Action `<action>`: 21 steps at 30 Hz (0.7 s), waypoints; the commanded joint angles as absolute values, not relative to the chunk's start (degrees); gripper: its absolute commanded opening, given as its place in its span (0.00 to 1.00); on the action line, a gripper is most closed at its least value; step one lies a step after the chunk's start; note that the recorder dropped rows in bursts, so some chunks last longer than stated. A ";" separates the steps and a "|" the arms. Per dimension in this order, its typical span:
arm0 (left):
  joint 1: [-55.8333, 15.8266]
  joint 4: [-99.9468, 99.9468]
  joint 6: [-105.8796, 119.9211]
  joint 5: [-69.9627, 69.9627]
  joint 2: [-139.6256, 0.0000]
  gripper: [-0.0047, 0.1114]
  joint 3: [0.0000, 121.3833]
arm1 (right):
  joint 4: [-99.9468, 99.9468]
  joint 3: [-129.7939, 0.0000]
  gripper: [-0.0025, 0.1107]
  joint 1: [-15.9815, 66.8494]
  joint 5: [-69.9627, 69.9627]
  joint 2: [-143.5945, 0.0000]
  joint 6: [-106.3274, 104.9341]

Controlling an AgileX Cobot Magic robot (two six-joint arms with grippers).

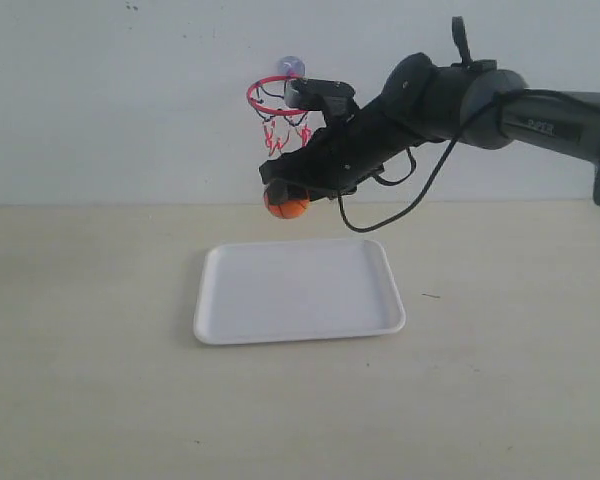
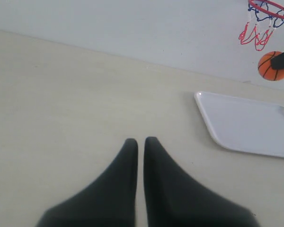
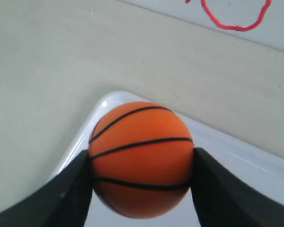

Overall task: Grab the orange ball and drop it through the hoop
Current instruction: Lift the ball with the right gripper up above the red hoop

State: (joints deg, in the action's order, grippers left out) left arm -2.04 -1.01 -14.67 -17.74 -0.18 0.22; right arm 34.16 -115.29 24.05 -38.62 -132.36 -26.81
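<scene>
My right gripper (image 1: 285, 200) is shut on the orange ball (image 1: 287, 206), holding it in the air above the far edge of the white tray (image 1: 298, 320). Black seam lines cross the ball (image 3: 141, 158), and a finger presses each of its sides. The hoop (image 1: 278, 96), a red ring with a dangling net, hangs on the back wall just above and slightly left of the ball. The left wrist view catches the hoop (image 2: 270, 8) and ball (image 2: 272, 66) from afar. My left gripper (image 2: 141, 140) is shut and empty above bare table; the exterior view does not show it.
The tray (image 2: 248, 125) lies flat on the beige table, with nothing on it. A pale wall closes off the back. The right arm's black cable (image 1: 400, 205) loops down below the wrist.
</scene>
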 commanded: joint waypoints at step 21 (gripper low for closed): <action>-1.86 -1.09 -14.99 -17.53 0.00 0.08 0.00 | 32.67 -96.57 0.02 23.91 -38.39 -115.92 -30.84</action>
